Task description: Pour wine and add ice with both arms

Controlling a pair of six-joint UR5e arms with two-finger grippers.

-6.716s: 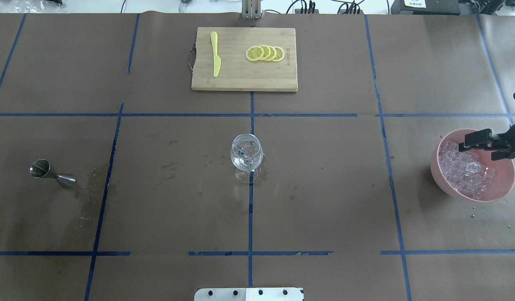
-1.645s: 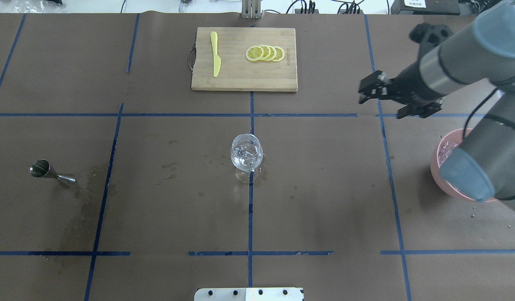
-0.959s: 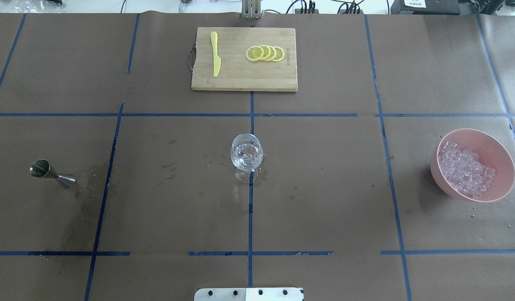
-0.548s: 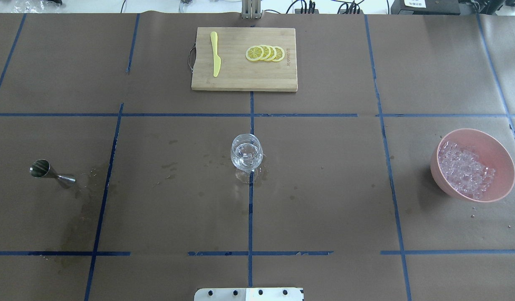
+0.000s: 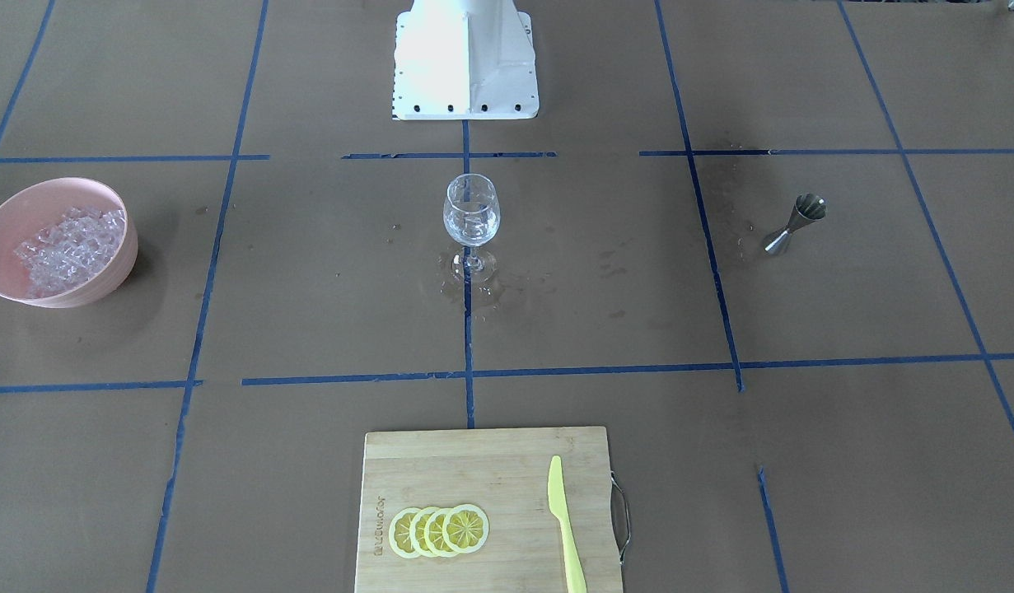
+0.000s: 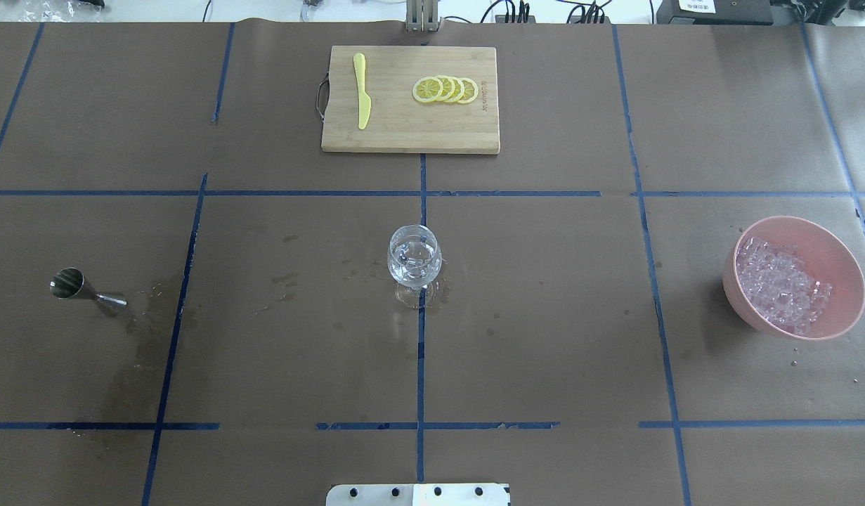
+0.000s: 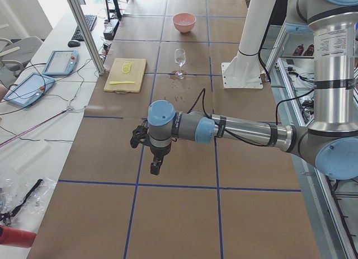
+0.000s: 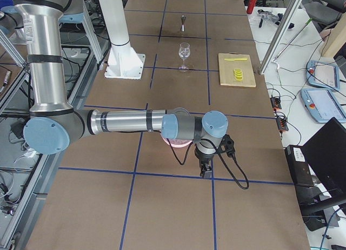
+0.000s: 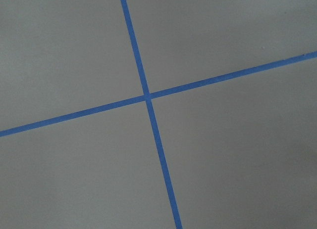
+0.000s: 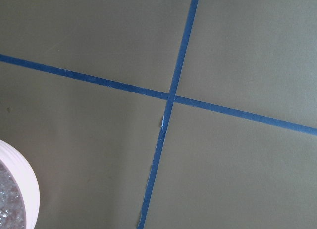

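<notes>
R arm: gone from overhead view; was over table approx. 1.6 s earlier. left gripper (image 7: 155, 168), right gripper (image 8: 206, 171): open/closed, couldn't tell. ice (image 6: 783, 288) lay in pink bowl (image 6: 836, 261); glass (image 6: 414, 261) held cubes + wine (image 6: 411, 274). Task prob. complete.

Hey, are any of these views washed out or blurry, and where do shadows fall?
Front-facing view: the white robot base is mostly blown out; the pink bowl throws a soft shadow toward the view's lower right. Overhead view: sharp and evenly lit, only small glints on the wine glass. Left wrist view: flat light, crisp blue tape lines. Right wrist view: the bowl's rim is washed nearly white.
</notes>
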